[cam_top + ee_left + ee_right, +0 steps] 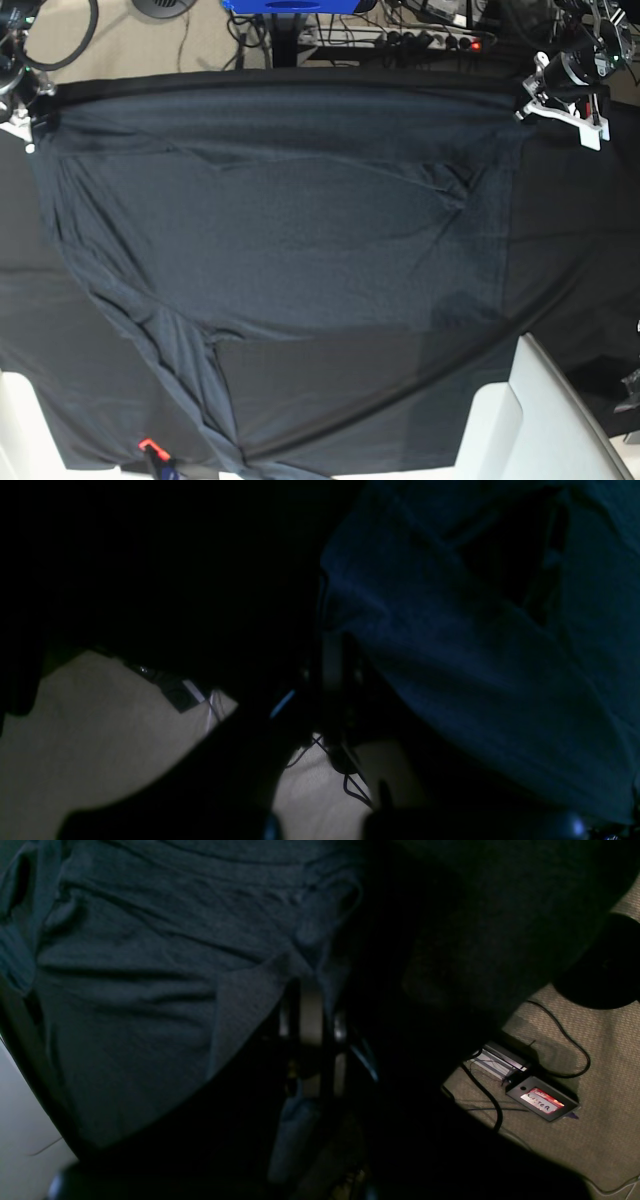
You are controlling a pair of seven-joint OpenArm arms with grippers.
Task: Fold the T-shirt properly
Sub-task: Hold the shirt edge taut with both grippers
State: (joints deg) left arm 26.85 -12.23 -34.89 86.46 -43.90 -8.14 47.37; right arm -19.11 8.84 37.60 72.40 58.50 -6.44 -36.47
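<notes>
A: We have the T-shirt stretched wide between the two arms, top edge held up along the far side of the bench, lower part trailing down over the black tablecloth toward the near edge.

B: Left tool is at the corner on the base view's right, right tool at the opposite corner. Both are clamped tight, each pinching a fold of the T-shirt; the wrist views show knit bunched right at the jaws.

A: Our worry is the grip. Only a thin edge seems caught, so a tug sideways could pull a corner free and drop that side.

B: Agreed. Also the lower hem is twisted into a rope near the front left. If we lay it down like that, we fold the wrinkle in.

A: And the tablecloth could drag along with the cloth if we sweep low.

B: Dark on dark, too; we could misjudge the edges.
</notes>
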